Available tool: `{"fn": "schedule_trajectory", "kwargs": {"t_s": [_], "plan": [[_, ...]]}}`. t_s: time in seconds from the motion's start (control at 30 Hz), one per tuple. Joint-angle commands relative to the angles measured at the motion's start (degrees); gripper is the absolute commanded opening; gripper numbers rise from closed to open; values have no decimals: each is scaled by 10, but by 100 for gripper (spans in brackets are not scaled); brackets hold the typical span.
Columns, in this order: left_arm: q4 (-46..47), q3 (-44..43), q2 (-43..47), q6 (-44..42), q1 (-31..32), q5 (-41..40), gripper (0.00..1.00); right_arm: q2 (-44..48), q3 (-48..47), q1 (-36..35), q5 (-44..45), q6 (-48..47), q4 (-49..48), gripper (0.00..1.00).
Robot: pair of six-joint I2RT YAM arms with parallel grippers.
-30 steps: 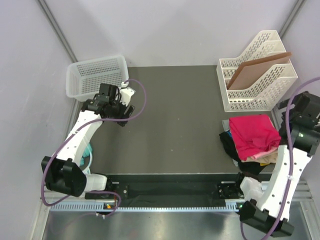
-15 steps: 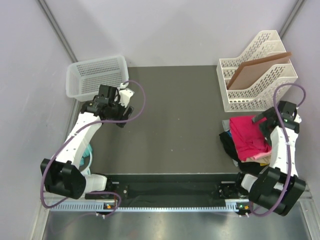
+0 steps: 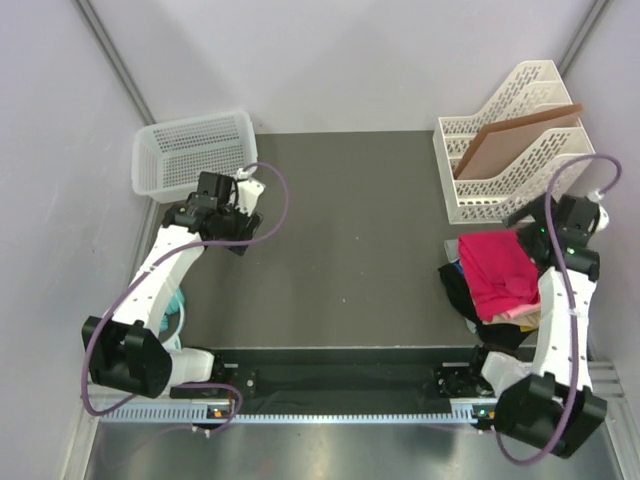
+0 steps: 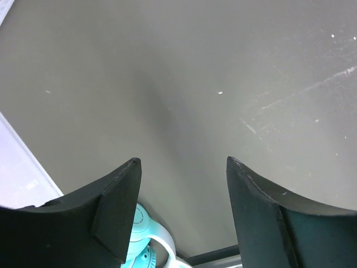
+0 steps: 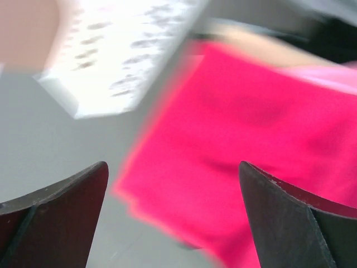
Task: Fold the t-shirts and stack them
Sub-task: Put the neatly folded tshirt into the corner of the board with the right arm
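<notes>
T-shirts (image 3: 498, 290) sit heaped at the right edge of the surface (image 3: 350, 230), with the crimson one (image 5: 251, 128) on top, just beside the white file rack (image 3: 505, 170). My right claw (image 5: 172, 167) hangs over it, spread wide and gripping nothing — my left claw (image 4: 183, 162) is likewise released, over bare surface near the basket (image 3: 190, 150).

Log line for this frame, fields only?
left gripper: open, empty, over table | right gripper: open, empty, above crimson t-shirt | t-shirts: heaped at table's right edge
</notes>
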State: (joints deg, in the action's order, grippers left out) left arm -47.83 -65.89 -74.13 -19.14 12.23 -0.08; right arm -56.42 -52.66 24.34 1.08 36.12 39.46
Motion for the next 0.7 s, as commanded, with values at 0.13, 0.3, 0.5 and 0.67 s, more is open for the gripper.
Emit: {"fn": "schedule_trajectory", "kwargs": {"t_s": [0.13,0.3,0.5,0.67], "plan": [[31,-36,-25,44,-19,-10,78,-82,-113,-299,-78,-53,-141,100],[30,-64,-50,61,-61,40,99,-220,-247,-495,50,-133,-100,100],[41,-66,-54,80,-153,92,99,-368,-414,-615,159,-185,-27,100],[42,-43,-39,77,-228,140,99,-387,-414,-655,176,-200,-37,100]]}}
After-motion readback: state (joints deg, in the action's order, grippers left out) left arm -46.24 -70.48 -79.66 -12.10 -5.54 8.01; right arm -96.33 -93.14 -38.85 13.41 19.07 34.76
